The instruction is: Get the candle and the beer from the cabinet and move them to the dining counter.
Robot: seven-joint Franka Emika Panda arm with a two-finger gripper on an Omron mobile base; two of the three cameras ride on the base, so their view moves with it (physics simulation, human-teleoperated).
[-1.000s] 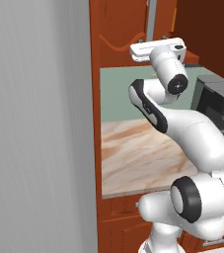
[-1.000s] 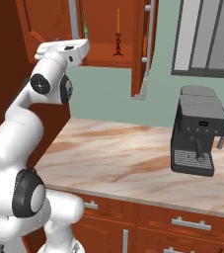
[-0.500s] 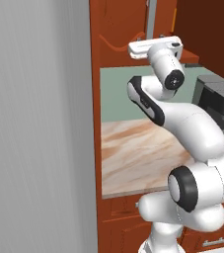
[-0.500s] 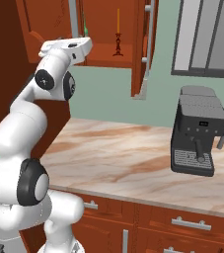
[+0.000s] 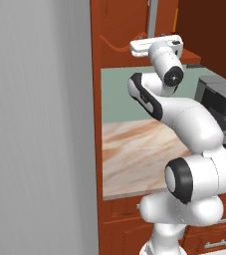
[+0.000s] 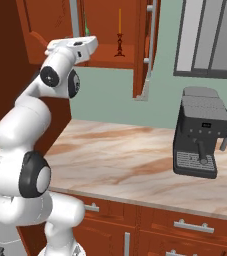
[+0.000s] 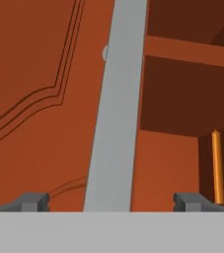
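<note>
1. Two-finger dark-tipped gripper (image 7: 111,200): jaws spread wide, empty, straddling the long grey vertical bar handle (image 7: 116,106) of the reddish-brown wooden cabinet (image 6: 102,35).
2. Thin orange taper candle (image 6: 119,31): upright inside the cabinet, beyond the handle.

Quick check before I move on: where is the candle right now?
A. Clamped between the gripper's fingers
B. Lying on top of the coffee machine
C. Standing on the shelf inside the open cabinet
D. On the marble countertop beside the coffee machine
C. The candle stands upright on its holder on the shelf of the open cabinet, above the countertop, and the gripper is open with nothing in it.
</note>
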